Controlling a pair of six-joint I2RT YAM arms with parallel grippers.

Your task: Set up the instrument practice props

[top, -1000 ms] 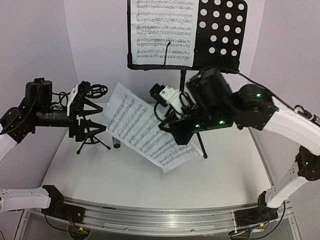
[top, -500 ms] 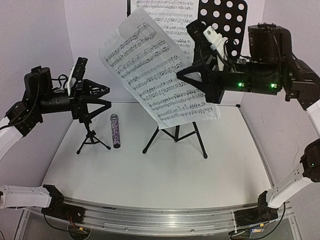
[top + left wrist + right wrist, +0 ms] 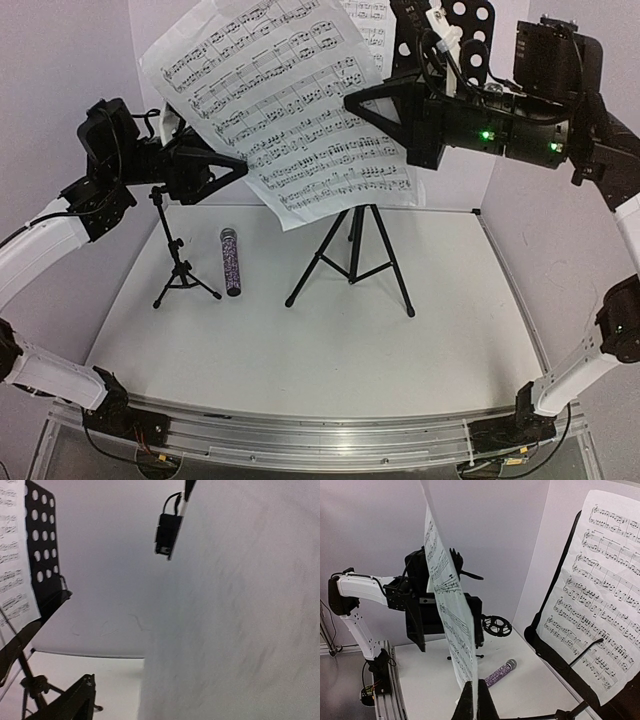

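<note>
Music sheet (image 3: pixel 280 100) — thin white paper, curved

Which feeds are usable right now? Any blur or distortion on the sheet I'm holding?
Left wrist: the held sheet fills the right half as a pale out-of-focus smear, no notes readable; the music stand at left is sharp. Right wrist: sharp, notes legible on it and on the second sheet. Top external: sharp, but the table edge bows from lens distortion.
</note>
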